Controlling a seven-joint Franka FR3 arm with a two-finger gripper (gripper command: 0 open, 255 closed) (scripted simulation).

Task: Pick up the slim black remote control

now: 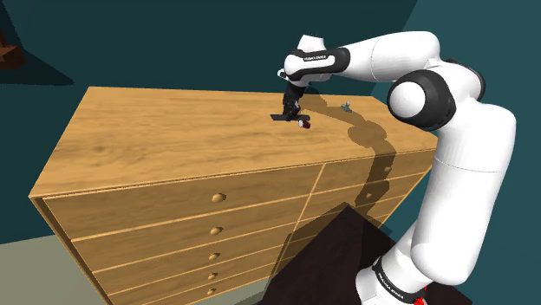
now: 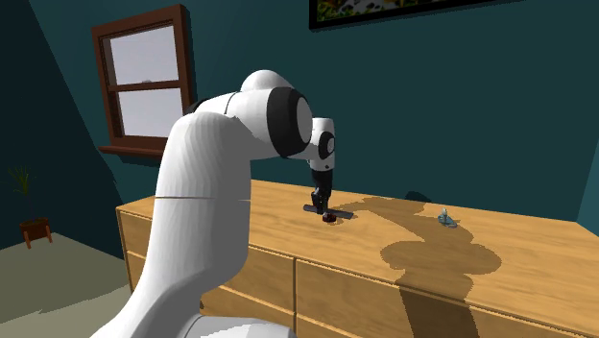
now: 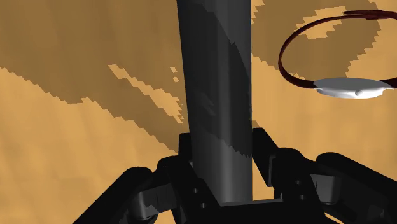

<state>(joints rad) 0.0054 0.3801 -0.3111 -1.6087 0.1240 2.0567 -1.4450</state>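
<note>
On the light wooden chest of drawers, the slim black bar-shaped remote control sits pinched in the all-black two-finger gripper.
The grasp looks made: both fingers press against the remote control's long sides, and the bar runs straight out ahead of the claw. The lift appears still to do, since the bar hangs low over the top; whether it touches the wood cannot be told. A wristwatch with a dark red strap and pale face lies just beside it.
</note>
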